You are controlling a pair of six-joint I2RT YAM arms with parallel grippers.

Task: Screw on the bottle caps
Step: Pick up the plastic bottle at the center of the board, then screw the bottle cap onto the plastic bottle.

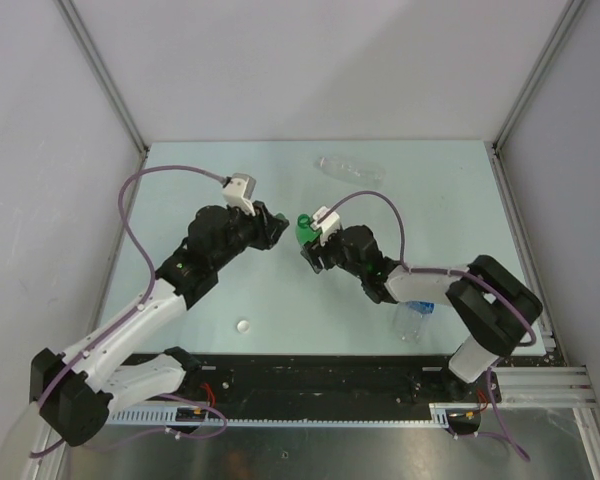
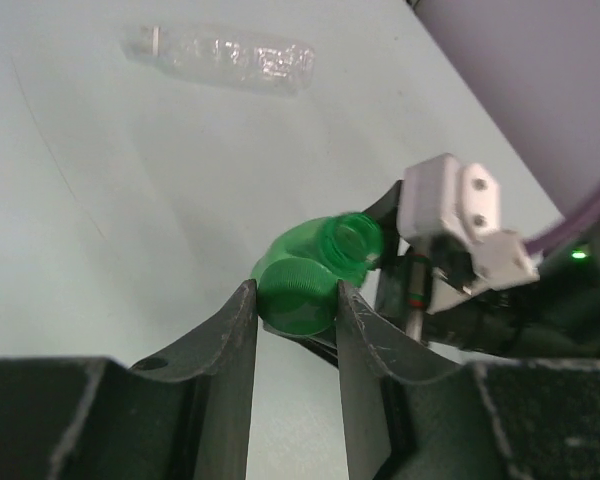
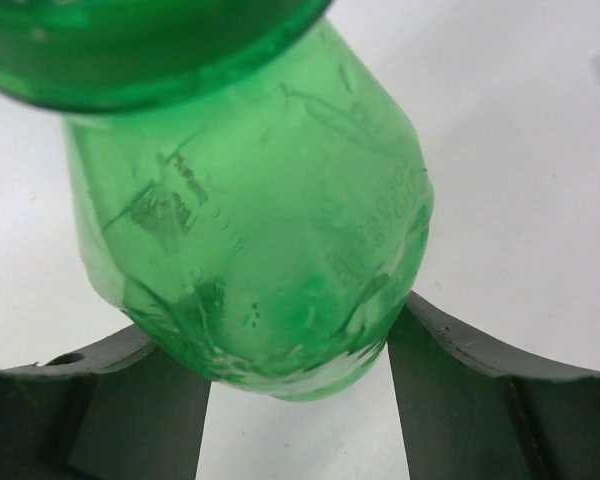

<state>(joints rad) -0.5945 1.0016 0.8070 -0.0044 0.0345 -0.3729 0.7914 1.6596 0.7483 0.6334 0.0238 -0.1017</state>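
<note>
My left end effector (image 2: 295,290) is closed on the green cap (image 2: 292,302), with one finger against each side of it. My right end effector (image 3: 280,340) grips the green bottle (image 3: 260,230) by its body, fingers pressed to both flanks, and holds it tilted above the worktop (image 1: 180,190). The two end effectors meet near the centre of the worktop. In the left wrist view the cap sits just beside and below the bottle's open mouth and is not seated on it. The white camera housing (image 2: 450,205) of my right wrist stands close to the right of the bottle neck. The clear unlabelled bottle (image 1: 350,167) lies on its side at the far edge of the worktop, well apart from both end effectors. The blue-labelled bottle (image 1: 412,320) is near the base of my right arm, and the forearm hides its upper part. One white cap (image 1: 243,325) rests on the worktop near the front edge, beside my left arm.
</note>
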